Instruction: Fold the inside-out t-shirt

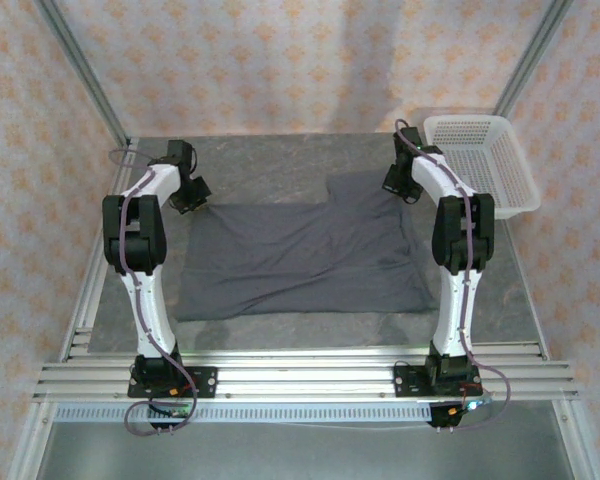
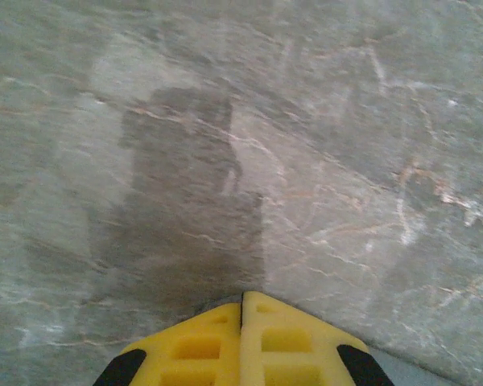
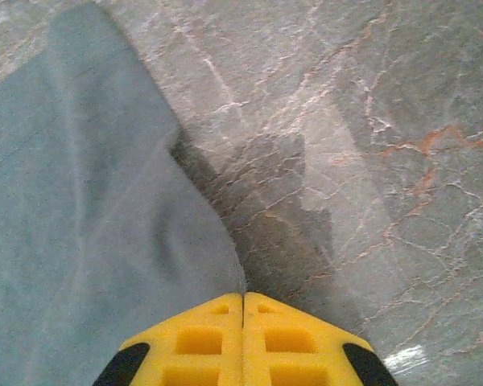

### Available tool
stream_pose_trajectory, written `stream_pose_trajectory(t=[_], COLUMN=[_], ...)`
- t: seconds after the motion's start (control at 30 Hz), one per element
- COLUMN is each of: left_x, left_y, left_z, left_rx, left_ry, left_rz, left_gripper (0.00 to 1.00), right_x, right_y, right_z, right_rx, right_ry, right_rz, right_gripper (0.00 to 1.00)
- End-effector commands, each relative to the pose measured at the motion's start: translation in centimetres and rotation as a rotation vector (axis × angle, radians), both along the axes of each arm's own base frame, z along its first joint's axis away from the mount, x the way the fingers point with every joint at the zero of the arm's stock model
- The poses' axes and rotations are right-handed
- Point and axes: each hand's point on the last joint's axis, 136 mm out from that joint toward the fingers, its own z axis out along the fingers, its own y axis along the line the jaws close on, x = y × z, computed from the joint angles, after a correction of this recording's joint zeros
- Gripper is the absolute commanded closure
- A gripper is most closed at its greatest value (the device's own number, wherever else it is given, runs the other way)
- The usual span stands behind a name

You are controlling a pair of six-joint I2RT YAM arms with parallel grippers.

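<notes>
Both tools are closed down to a seam. On the left tool (image 2: pixel 241 299) the yellow fingers (image 2: pixel 193 346) press flat together with the shirt's far-left corner pinched between them, over bare desk (image 2: pixel 346 161) and the tool's own shadow. Seen from above, it hangs by the far-left corner of the inside-out t-shirt (image 1: pixel 300 255), which lies toward 4 o'clock from it, its corner at the fingertips.

At the right tool (image 3: pixel 243 299) the shirt's edge comes in from 10 o'clock and touches the tips. I cannot tell whether any hem is nipped there.

The shirt is spread flat in the middle of the desk between the two arms. Its long axis runs from 9 to 3 o'clock, and a flap juts toward 12 at the right end, just beside the right tool, and both tools are at the cloth.

A fold toward 6 o'clock likely wants both far corners held. For that, the left tool already has its corner and needs only to keep its fingers shut. The white mesh basket (image 1: pixel 467 119) sits at 1 o'clock, apart from the shirt.
</notes>
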Motion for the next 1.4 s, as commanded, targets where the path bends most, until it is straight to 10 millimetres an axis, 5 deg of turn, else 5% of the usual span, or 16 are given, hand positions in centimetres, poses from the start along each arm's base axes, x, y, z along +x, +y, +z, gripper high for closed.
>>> stream_pose_trajectory(t=[0.0,0.17,0.47,0.6,0.83,0.97,1.17,1.37], left_x=[-2.4,-2.8,-4.0,-6.8,-13.3,-14.8,-15.1,-18.5], left_y=[2.7,2.5,1.8,1.6,1.3,1.8,1.9,1.8], left_z=[0.9,1.2,4.7,5.8,3.6,4.0,7.6,7.7], left_rx=[0.046,0.022,-0.01,-0.001,-0.013,0.029,0.031,0.043], left_ry=[0.044,0.02,-0.047,-0.059,-0.016,-0.009,-0.082,-0.097], left_rz=[0.067,0.09,0.095,0.113,0.253,0.267,0.28,0.326], left_gripper=[1.0,1.0,1.0,1.0,1.0,1.0,1.0,1.0], right_x=[-1.0,-1.2,-1.4,-3.7,-8.6,-9.2,-10.1,-14.4], right_y=[-1.8,-1.3,-1.3,-1.9,-3.0,-3.0,-3.1,-2.5], right_z=[0.5,0.2,4.9,4.4,1.0,1.8,5.7,2.2], right_rx=[-0.039,-0.003,-0.002,-0.016,-0.06,-0.061,-0.05,0.02], right_ry=[-0.001,0.007,-0.074,-0.065,0.016,0.02,-0.05,-0.005], right_rz=[-0.045,-0.047,-0.039,-0.061,-0.1,-0.093,-0.097,-0.137], right_gripper=[1.0,1.0,1.0,1.0,1.0,1.0,1.0,1.0])
